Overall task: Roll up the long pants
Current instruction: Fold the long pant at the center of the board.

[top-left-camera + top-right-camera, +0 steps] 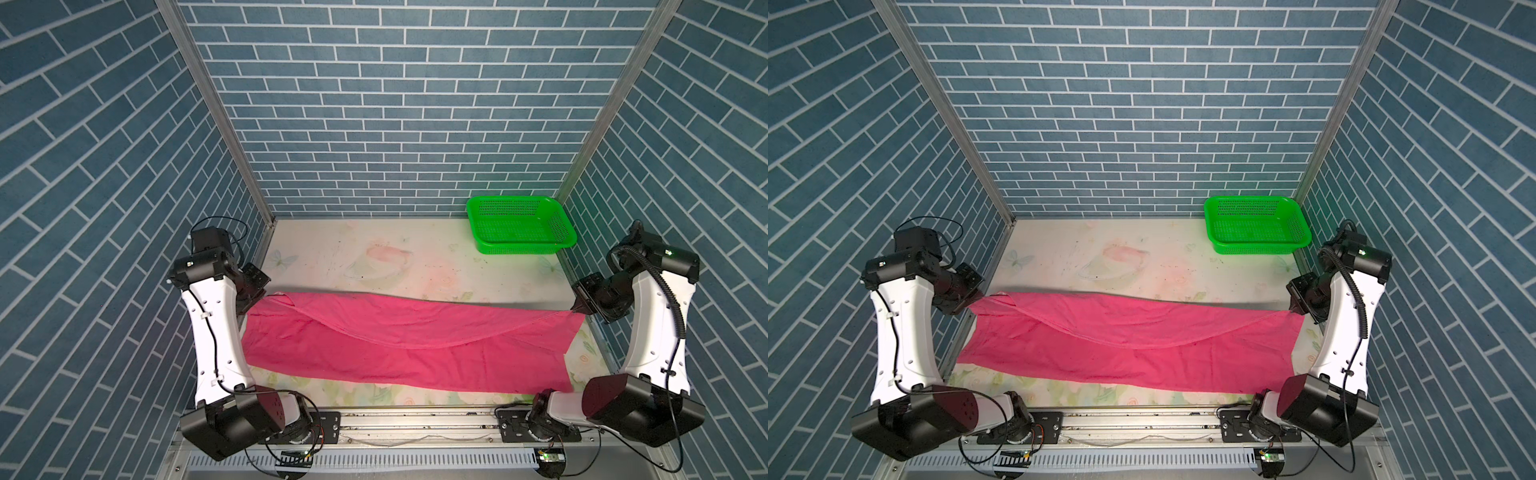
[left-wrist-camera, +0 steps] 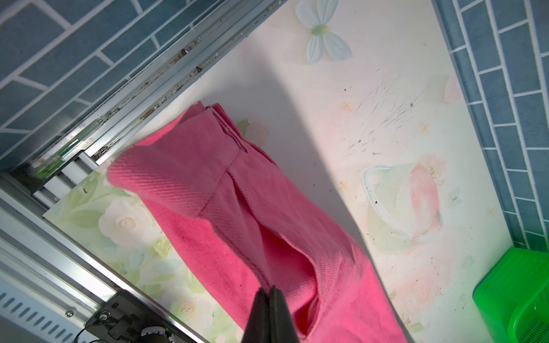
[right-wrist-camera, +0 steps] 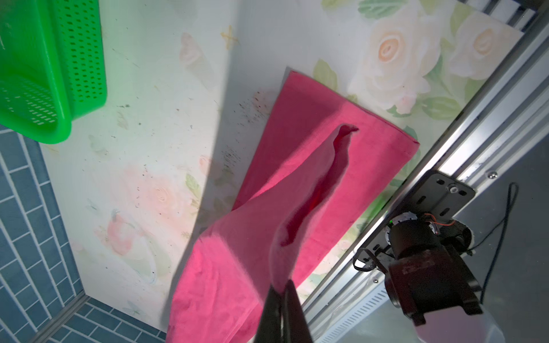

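The long pants [image 1: 407, 349] lie stretched sideways across the near half of the table [image 1: 374, 257], reaching from one arm to the other in both top views. The left gripper [image 1: 265, 296] is closed on a corner of the cloth at the robot's left end. The right gripper [image 1: 577, 308] is closed on a corner at the right end. Each pinches only a thin edge of fabric between its jaws. The left wrist view shows the dark tips of the left gripper [image 2: 270, 292] pressed together with a fold of pink cloth caught between them. The right wrist view shows the same for the right gripper [image 3: 282, 286]. The held edge is up off the table and runs between the two grippers, dipping in the middle. The rest of the cloth hangs down from it and lies flat on the flowered tabletop toward the robot. Near the left end, the left wrist view shows a stitched seam and a wide band on the pants [image 2: 190, 166]. The green basket [image 1: 519, 226] sits in the far right corner of the table, against the blue brick-patterned wall [image 1: 395, 124], well apart from the pants.
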